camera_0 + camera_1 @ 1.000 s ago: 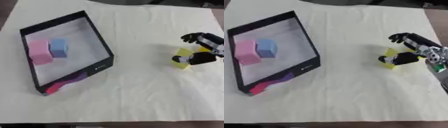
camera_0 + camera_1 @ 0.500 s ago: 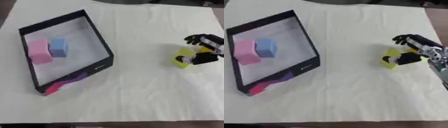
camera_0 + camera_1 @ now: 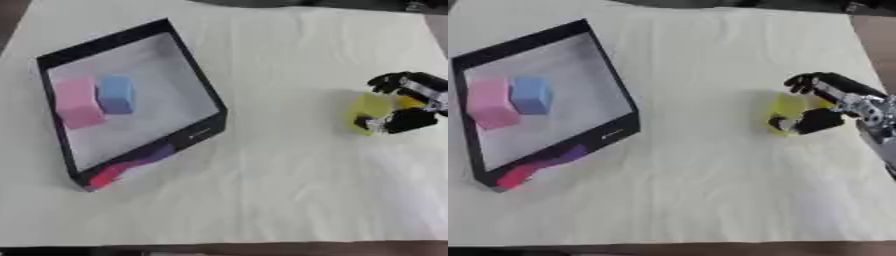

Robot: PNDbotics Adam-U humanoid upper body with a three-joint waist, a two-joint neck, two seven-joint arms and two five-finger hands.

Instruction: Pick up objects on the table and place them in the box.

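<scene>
**A:** Grasping step, as I read it. The right hand (image 3: 826,102) was at the yellow object (image 3: 787,111) on the right side of the table (image 3: 262,200), fingers held apart from it beyond its far side, thumb tucked in against its near lower edge. So the hand was open around it, not closed.

**B:** Lifted or down?

**A:** Couldn't tell for sure. The yellow object looked like it was sitting on the cloth, shadow right against it. I'd have called it not yet gripped, nor raised.

**B:** Box status?

**A:** The black box (image 3: 200,79) sat well apart on the left, tilted askew in view. A pink block (image 3: 75,102) and a blue block (image 3: 115,93) were inside, touching side by side. Something red and purple (image 3: 127,165) showed at the near corner of the box; I couldn't tell whether it was inside or against the wall.

**B:** Left hand?

**A:** Didn't show in either view.

**B:** Next move?

**A:** My judgement: grip it, lift clear of the cloth, carry left across the open table, get above the black wall before lowering. Free floor was on the near side of the blocks, so that was the spot to aim for. Release only once over the opening, else it lands on the rim.
</scene>
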